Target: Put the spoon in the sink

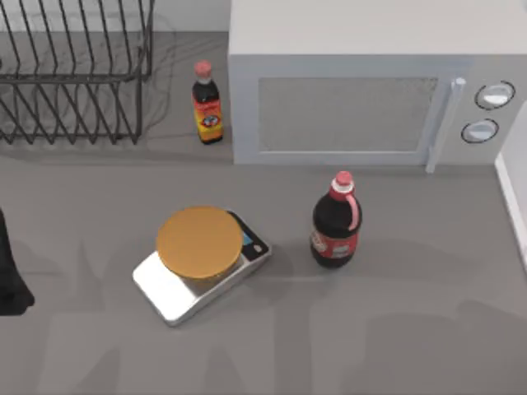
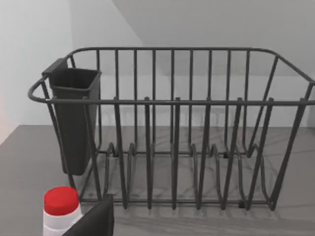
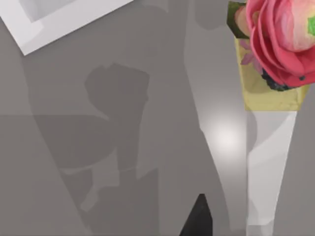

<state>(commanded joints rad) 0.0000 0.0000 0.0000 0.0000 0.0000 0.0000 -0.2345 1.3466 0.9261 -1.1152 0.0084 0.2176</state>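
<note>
The spoon is out of view. A white rim at the table's right edge is the sink (image 1: 512,202); the right wrist view shows its white corner (image 3: 54,24). My left arm (image 1: 10,284) stands dark at the table's left edge, and one of its fingers (image 2: 96,221) shows in the left wrist view, facing the dish rack. In the right wrist view a dark fingertip (image 3: 198,219) of my right gripper hangs over bare grey table.
A wire dish rack (image 1: 74,74) with a dark cutlery cup (image 2: 74,118) stands back left. A sauce bottle (image 1: 207,103), microwave (image 1: 362,90), scale (image 1: 169,292) under an orange disc, and dark bottle (image 1: 336,222) occupy the middle. A red-capped bottle (image 2: 60,209) and pink flower (image 3: 278,44) are close.
</note>
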